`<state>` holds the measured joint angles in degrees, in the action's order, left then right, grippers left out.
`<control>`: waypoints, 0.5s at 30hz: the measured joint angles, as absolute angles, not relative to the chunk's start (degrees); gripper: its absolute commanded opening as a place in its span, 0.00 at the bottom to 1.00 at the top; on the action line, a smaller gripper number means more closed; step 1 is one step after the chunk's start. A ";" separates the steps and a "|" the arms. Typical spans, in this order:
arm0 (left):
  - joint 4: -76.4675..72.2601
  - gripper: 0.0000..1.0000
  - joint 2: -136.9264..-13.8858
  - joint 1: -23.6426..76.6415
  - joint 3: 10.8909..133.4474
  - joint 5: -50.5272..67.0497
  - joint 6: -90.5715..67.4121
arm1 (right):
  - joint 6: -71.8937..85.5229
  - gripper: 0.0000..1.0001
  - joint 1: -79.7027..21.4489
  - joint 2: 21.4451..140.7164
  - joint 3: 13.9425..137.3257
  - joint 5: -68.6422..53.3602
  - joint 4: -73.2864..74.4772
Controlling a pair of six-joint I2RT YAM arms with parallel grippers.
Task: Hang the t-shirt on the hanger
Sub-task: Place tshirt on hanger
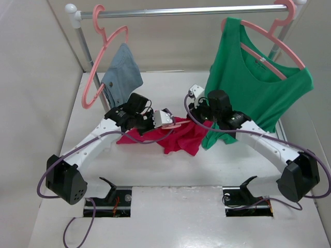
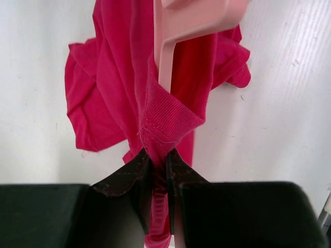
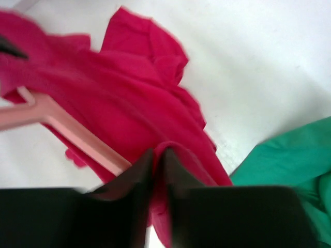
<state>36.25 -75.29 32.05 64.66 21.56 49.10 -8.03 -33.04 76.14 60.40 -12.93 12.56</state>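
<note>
The red t-shirt (image 1: 182,138) lies crumpled on the white table between my two grippers. The pink hanger (image 1: 176,125) lies across its top, and only a short piece shows from above. My left gripper (image 1: 156,124) is shut on a ribbed edge of the t-shirt (image 2: 116,82) in the left wrist view. The hanger's arm (image 2: 166,62) runs into that fold of cloth just beyond the gripper (image 2: 159,155). My right gripper (image 1: 199,119) is shut on another fold of the t-shirt (image 3: 129,98). The hanger's arm (image 3: 77,135) passes just left of the right gripper (image 3: 158,154).
A rail (image 1: 181,11) spans the back. A pink hanger with blue denim (image 1: 120,72) hangs at its left, and a pink hanger with the green top (image 1: 253,82) at its right. The green top's hem (image 3: 289,155) rests on the table beside the right gripper.
</note>
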 measured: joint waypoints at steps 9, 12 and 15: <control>40.56 0.00 -75.75 31.70 67.68 26.79 55.83 | -17.52 0.73 -29.54 68.55 62.61 -17.37 23.59; 41.47 0.00 -77.03 31.20 68.31 27.66 57.47 | -21.06 0.73 -29.76 66.65 66.15 -19.97 26.09; 41.63 0.00 -78.54 30.59 69.58 28.49 58.54 | -23.77 0.71 -31.42 66.59 68.73 -23.35 26.81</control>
<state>41.63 -78.54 30.59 69.58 28.49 58.54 -23.77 -31.42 66.59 68.73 -23.35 26.81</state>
